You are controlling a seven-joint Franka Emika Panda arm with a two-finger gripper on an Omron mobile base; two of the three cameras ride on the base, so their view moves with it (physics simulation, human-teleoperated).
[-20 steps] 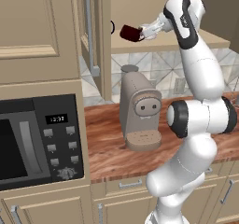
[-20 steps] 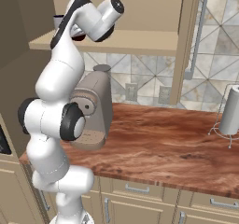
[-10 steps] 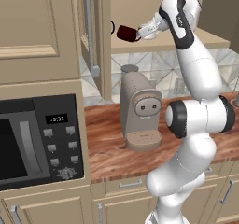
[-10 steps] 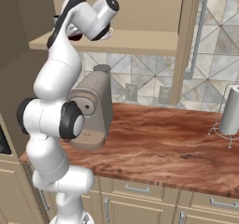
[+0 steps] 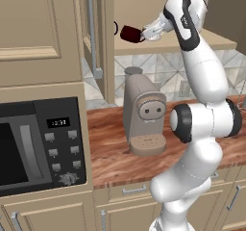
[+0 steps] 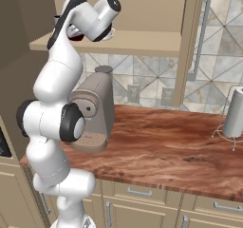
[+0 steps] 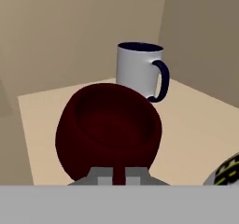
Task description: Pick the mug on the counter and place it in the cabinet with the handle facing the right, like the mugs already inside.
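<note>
The maroon mug [image 5: 129, 33] hangs just above the cabinet shelf [image 5: 202, 44], tilted, with my gripper [image 5: 143, 33] shut on its handle. In the hand view the mug [image 7: 109, 127] opens toward the camera, and the gripper [image 7: 119, 175] pinches its handle, which shows as a maroon strip between the fingers. Behind it on the shelf [image 7: 196, 125] stands a white mug [image 7: 139, 70] whose dark handle [image 7: 161, 80] faces right. A yellow-green patterned mug [image 7: 228, 169] peeks in at the lower right. A dark loop [image 5: 115, 28] shows left of the held mug; I cannot tell which mug it belongs to.
The cabinet door [image 5: 93, 28] stands open at the left with its grey bar handle [image 5: 94, 30]. A coffee machine [image 5: 144, 112] sits on the wooden counter [image 5: 110, 148] under the shelf. A black microwave [image 5: 38, 143] is at the left and a paper towel roll [image 6: 236, 113] at the right.
The arm's wrist has leaned slightly further toward the cabinet. The held mug has barely shifted, and the grip is unchanged.
</note>
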